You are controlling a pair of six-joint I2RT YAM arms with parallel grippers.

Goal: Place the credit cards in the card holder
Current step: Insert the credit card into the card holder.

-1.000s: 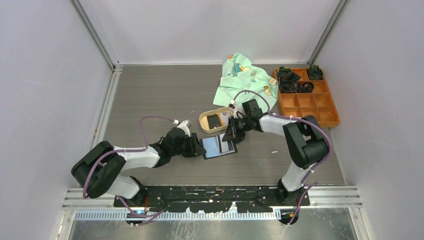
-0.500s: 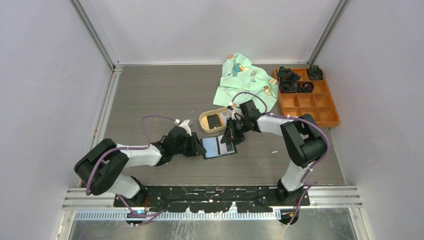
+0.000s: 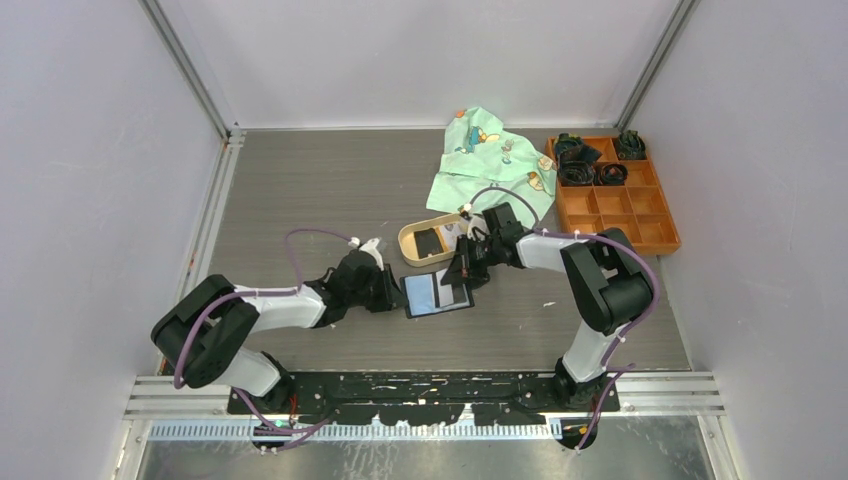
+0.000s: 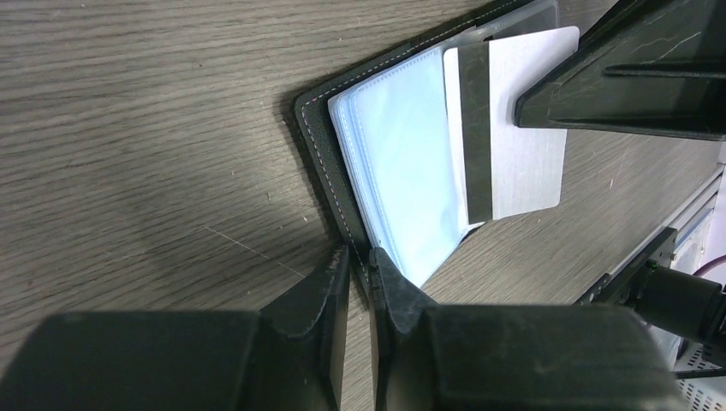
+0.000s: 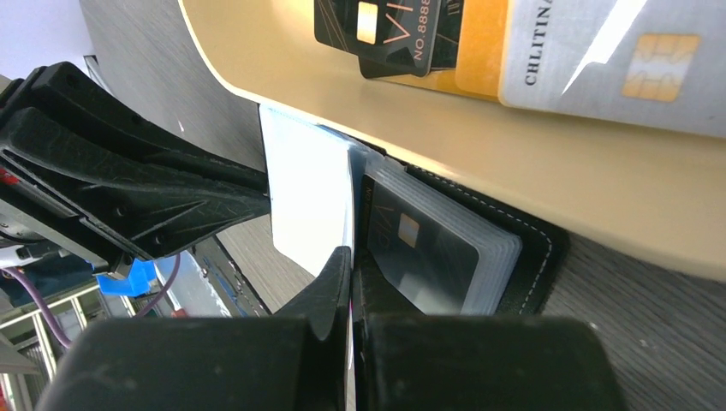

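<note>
The left hand [image 3: 392, 290] is lying low over the counter [image 3: 300, 190] with its fingers drawn narrow, pinching the near corner of the black cover of the card holder [image 3: 437, 293]. In the left wrist view the stitched edge of the cover is running into the slim gap at that hand [image 4: 360, 257]. The card holder [image 4: 394, 171] is lying open and flat on the counter, its clear sleeves facing up and fanning a little. The right hand [image 3: 462, 272] is reaching down from the right with its fingers pressed together on a white card [image 4: 522, 154] bearing a dark stripe. It is holding that card over the right half of the open sleeves. In the right wrist view the white card [image 5: 308, 205] is standing beside a sleeve that is carrying a dark card [image 5: 428, 257]. Just behind the holder a tan tray [image 3: 403, 243] is sitting, with a black card [image 5: 389, 34] and a grey-white card [image 5: 616, 68] lying in it. Farther back and to the right a green cloth [image 3: 485, 155] is lying crumpled, and an orange box [image 3: 620, 215] is sitting at the far right.
</note>
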